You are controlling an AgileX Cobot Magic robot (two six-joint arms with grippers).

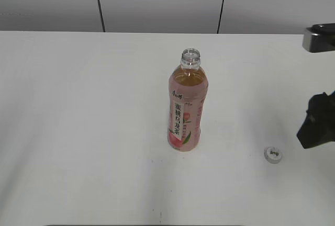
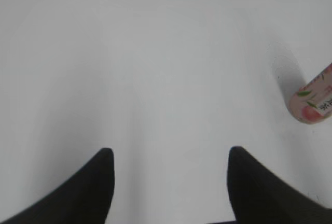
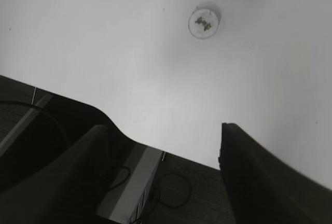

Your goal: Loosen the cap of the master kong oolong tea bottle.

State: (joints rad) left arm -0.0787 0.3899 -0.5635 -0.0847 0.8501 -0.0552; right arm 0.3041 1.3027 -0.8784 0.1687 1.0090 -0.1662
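White desk (image 1: 78, 132) under a pale panelled wall carries the master kong oolong tea bottle (image 1: 186, 108), which is stood upright near the middle with its neck bare, while the cap (image 1: 272, 154) is laid flat, logo up, well apart to the right, so the loosening is judged complete. Both claws are seen spread wide and holding nothing, the left claw (image 2: 171, 182) off to the bottle's left and the right claw (image 3: 163, 151) near the desk's edge by the cap. With the mouth uncovered, tea could be spilled if the slim bottle were nudged by a sweeping arm, and the cap could be knocked off the desk.
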